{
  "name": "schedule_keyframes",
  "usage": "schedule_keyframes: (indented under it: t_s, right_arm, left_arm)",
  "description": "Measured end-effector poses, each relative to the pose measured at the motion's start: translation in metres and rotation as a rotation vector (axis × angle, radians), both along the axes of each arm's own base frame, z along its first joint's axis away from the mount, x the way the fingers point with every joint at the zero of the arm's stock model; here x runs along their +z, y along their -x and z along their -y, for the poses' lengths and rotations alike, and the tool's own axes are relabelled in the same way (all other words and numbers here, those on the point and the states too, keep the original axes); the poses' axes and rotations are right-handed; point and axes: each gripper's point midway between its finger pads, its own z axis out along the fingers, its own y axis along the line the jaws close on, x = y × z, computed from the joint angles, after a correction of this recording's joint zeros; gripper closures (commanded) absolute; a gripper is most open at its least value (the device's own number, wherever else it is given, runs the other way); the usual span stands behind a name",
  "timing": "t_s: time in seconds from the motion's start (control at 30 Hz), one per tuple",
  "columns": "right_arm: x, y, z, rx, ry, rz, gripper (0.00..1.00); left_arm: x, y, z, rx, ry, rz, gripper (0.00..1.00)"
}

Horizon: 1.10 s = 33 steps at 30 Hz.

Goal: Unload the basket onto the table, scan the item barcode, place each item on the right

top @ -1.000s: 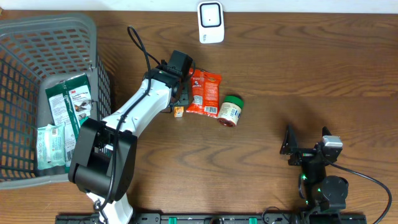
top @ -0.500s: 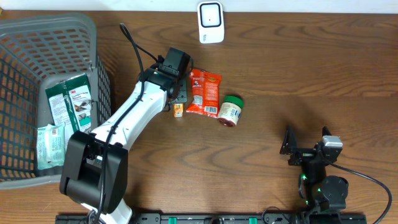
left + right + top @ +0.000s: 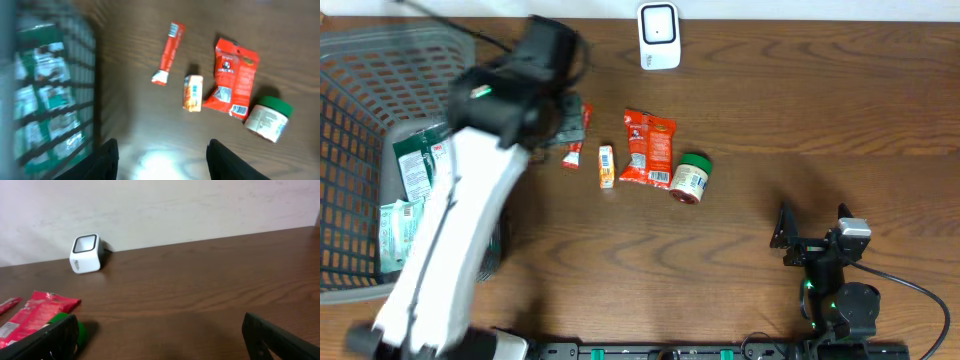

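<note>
Hovering above worktop (image 3: 800,110) beside basket (image 3: 390,40), left hand (image 3: 162,152) is holding fingers (image 3: 107,160) apart, nothing between them. Right hand (image 3: 812,232) is resting with fingers spread wide, well apart from items. Red snack bag (image 3: 234,80), small orange box (image 3: 192,92), red stick packet (image 3: 168,50) and green-lid jar (image 3: 267,119) are lying near each other; scanner (image 3: 659,35) is standing behind them. Probably item to scan is being chosen: better gripping by edge, keeping barcode uncovered, turning it toward scanner window. Barcode is showing on bag lower corner; bag writing is reading "HACKS"

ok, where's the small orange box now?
Overhead view: the small orange box lies left of centre, between the red stick sachet on its left and the red snack bag on its right.
</note>
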Motion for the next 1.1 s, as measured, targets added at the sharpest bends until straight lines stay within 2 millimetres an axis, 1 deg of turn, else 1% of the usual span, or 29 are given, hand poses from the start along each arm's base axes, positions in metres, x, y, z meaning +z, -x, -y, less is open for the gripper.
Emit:
schedule_keyframes:
  t_s: [0.07, 0.17, 0.23, 0.4, 0.5, 0.6, 0.7, 0.83, 0.9, 0.97, 1.07, 1.1]
  right_arm:
    - [0.000, 0.000, 0.000, 0.000, 0.000, 0.000, 0.00]
    - [0.000, 0.000, 0.000, 0.000, 0.000, 0.000, 0.01]
    - [0.000, 0.000, 0.000, 0.000, 0.000, 0.000, 0.01]
    - [0.000, 0.000, 0.000, 0.000, 0.000, 0.000, 0.01]
    - [0.000, 0.000, 0.000, 0.000, 0.000, 0.000, 0.01]
    - [0.000, 0.000, 0.000, 0.000, 0.000, 0.000, 0.01]
    - [0.000, 0.000, 0.000, 0.000, 0.000, 0.000, 0.01]
    - [0.000, 0.000, 0.000, 0.000, 0.000, 0.000, 0.01]
    - [0.000, 0.000, 0.000, 0.000, 0.000, 0.000, 0.01]
    - [0.000, 0.000, 0.000, 0.000, 0.000, 0.000, 0.01]
    - [0.000, 0.000, 0.000, 0.000, 0.000, 0.000, 0.01]
    - [0.000, 0.000, 0.000, 0.000, 0.000, 0.000, 0.01]
  left_arm:
    - [0.011, 0.015, -0.015, 0.030, 0.001, 0.003, 0.43]
    - [0.011, 0.033, -0.042, 0.102, -0.013, -0.047, 0.42]
    - [0.006, 0.035, -0.057, 0.149, -0.020, -0.075, 0.41]
    - [-0.008, 0.027, -0.087, 0.220, -0.036, -0.109, 0.40]
    - [-0.012, 0.020, -0.099, 0.235, -0.044, -0.109, 0.40]
    - [-0.016, 0.018, -0.105, 0.241, -0.051, -0.126, 0.40]
    - [-0.024, 0.016, -0.106, 0.233, -0.057, -0.152, 0.40]
    - [-0.040, 0.014, -0.106, 0.212, -0.071, -0.211, 0.41]
    - [-0.047, 0.011, -0.106, 0.199, -0.078, -0.233, 0.47]
    - [-0.051, 0.008, -0.106, 0.185, -0.087, -0.242, 0.51]
    - [-0.052, 0.006, -0.109, 0.176, -0.108, -0.244, 0.73]
    - [-0.051, 0.005, -0.111, 0.180, -0.114, -0.237, 0.77]
